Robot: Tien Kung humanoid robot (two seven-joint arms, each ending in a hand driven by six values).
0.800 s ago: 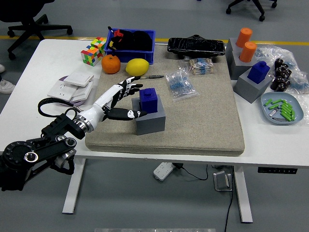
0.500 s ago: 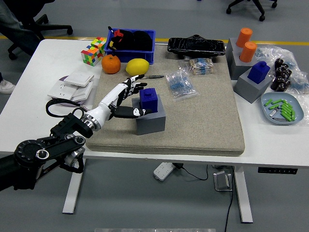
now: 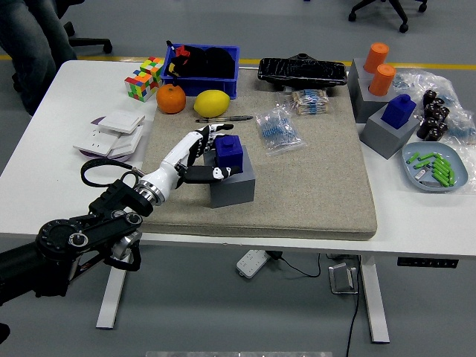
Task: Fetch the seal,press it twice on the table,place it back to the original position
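A blue seal (image 3: 230, 155) stands upright in a grey block holder (image 3: 232, 186) on the beige mat (image 3: 312, 186). My left hand (image 3: 209, 153) reaches in from the lower left and sits against the seal's left side. Its fingers are spread around the seal's top, its thumb (image 3: 202, 174) lies low along the holder's front left, and it is not closed on the seal. My right arm is out of view.
A second blue seal (image 3: 401, 108) stands in a grey holder at the right, beside orange cylinders (image 3: 379, 67). A pen (image 3: 223, 118), lemon (image 3: 211, 103), orange (image 3: 171, 98), blue bin (image 3: 203, 67) and bagged parts (image 3: 277, 130) lie behind. A person's legs (image 3: 33, 37) show at top left.
My left arm has moved forward and to the right, bringing the hand from beside the holder up against the seal. A person has stepped into view at the top left.
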